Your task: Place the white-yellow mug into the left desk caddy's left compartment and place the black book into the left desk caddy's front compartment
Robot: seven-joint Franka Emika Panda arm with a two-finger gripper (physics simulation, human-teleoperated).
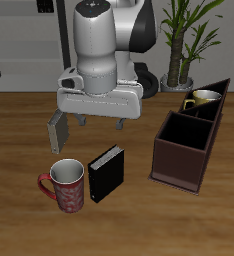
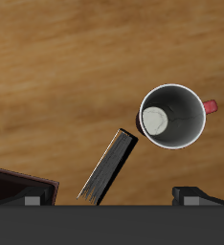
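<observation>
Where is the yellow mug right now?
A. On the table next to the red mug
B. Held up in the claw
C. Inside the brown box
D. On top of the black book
C. The yellow mug sits inside a narrow section at the far end of the brown box, with only its rim and handle showing above the wall, well away from the red mug and the black book.

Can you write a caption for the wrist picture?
Looking down on the black book standing beside the red mug.
</observation>
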